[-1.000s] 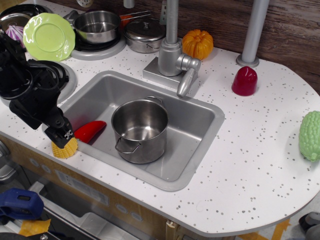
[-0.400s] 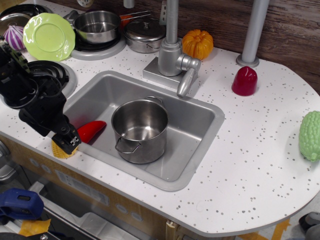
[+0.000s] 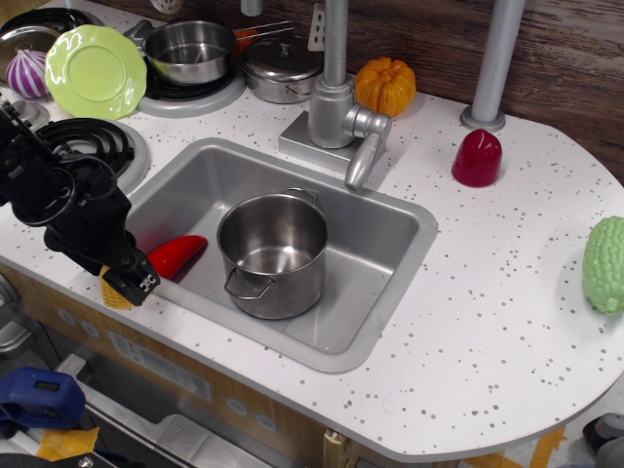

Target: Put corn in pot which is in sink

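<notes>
Hidden and cut-off parts at the counter's left edge

The gripper (image 3: 130, 283) covers most of the corn (image 3: 111, 294), leaving only a yellow sliver at its left; whether the jaws grip the cob cannot be told; the black arm (image 3: 44, 190) runs off the left edge; the red pepper (image 3: 175, 255) is partly masked by the gripper; the purple onion (image 3: 29, 73) sits beside the green plate (image 3: 96, 70), almost wholly in view; the bitter gourd (image 3: 604, 263) is clipped by the right edge.

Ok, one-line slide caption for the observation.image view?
Tool down over the corn at the counter's front edge, left of the sink, where the empty pot stands.
</notes>
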`<state>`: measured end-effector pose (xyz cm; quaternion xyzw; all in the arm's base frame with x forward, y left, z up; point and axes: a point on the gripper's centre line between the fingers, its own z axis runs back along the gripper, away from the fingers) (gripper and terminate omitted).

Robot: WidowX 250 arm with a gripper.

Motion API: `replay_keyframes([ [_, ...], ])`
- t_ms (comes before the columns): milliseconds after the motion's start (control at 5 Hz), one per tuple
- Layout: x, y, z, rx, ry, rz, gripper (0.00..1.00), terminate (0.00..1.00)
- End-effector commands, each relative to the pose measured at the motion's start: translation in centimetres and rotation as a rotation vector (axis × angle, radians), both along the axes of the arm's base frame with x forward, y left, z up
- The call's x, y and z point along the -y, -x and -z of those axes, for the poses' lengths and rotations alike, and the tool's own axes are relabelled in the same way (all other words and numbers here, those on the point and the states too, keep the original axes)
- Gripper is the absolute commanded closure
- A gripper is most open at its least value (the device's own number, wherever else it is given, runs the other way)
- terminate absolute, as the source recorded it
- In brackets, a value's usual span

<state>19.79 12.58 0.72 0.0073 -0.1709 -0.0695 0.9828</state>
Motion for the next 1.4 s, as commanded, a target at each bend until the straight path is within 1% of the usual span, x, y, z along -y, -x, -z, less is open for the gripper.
replay_keyframes([
  [0, -0.7, -0.1, -0.4, 0.022, -0.009, -0.015, 1.00, 0.00],
  [200, -0.2, -0.4, -1.2, 0.048, -0.040, -0.010, 1.00, 0.00],
  [400, 0.7, -1.7, -3.0, 0.075, -0.073, 0.015, 1.00, 0.00],
  [600, 1.4, -3.5, -4.4, 0.096, -0.087, 0.033, 1.00, 0.00],
  [800, 2.1, -5.9, -5.0, 0.120, -0.076, 0.071, 1.00, 0.00],
  [1000, 3.3, -8.1, -4.5, 0.165, -0.075, 0.102, 1.00, 0.00],
  [1200, 4.5, -10.3, -3.3, 0.201, -0.027, 0.114, 1.00, 0.00],
])
